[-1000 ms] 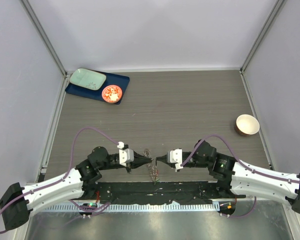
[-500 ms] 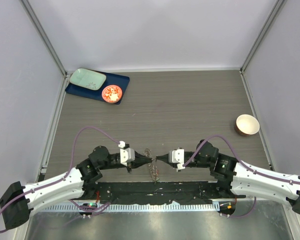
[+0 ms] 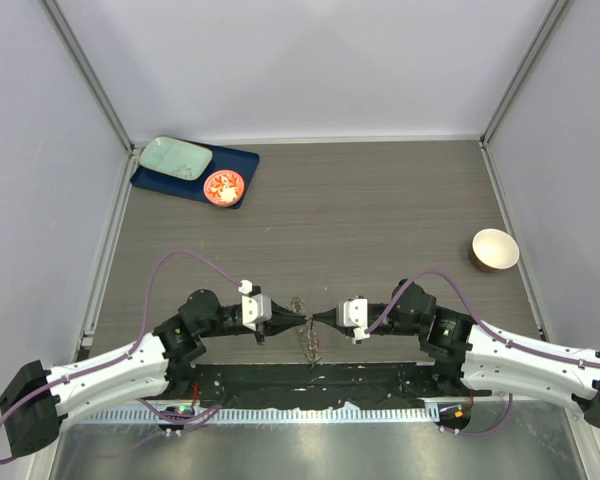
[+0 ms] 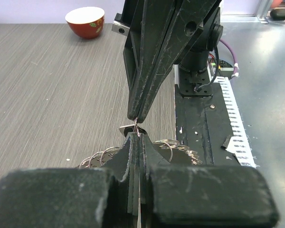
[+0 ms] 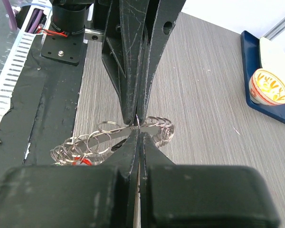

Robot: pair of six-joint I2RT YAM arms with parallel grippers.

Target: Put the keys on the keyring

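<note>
The keyring (image 5: 109, 137) is a bunch of thin split rings and grey metal keys hanging from the grippers above the table's near edge, also seen as the keyring (image 3: 306, 342) and the keyring (image 4: 180, 149). A red tag (image 5: 80, 161) shows among its rings. My left gripper (image 3: 302, 318) and right gripper (image 3: 314, 318) meet tip to tip just above it. Both are shut, each pinching the same thin wire ring (image 5: 138, 121) from opposite sides. In the wrist views the left gripper (image 4: 137, 135) and the right gripper (image 5: 139, 134) each face the other's fingers. Other coloured keys are hidden.
A cream bowl with a red outside (image 3: 494, 249) stands at the right, seen also as the bowl (image 4: 85, 21). At the back left a blue tray (image 3: 240, 160) carries a mint plate (image 3: 175, 157) and an orange-red dish (image 3: 223, 186). The black base plate (image 3: 380, 380) lies on the near side of the keyring.
The left gripper has crept right toward the right gripper, closing the small gap between the tips. Both stayed shut.
</note>
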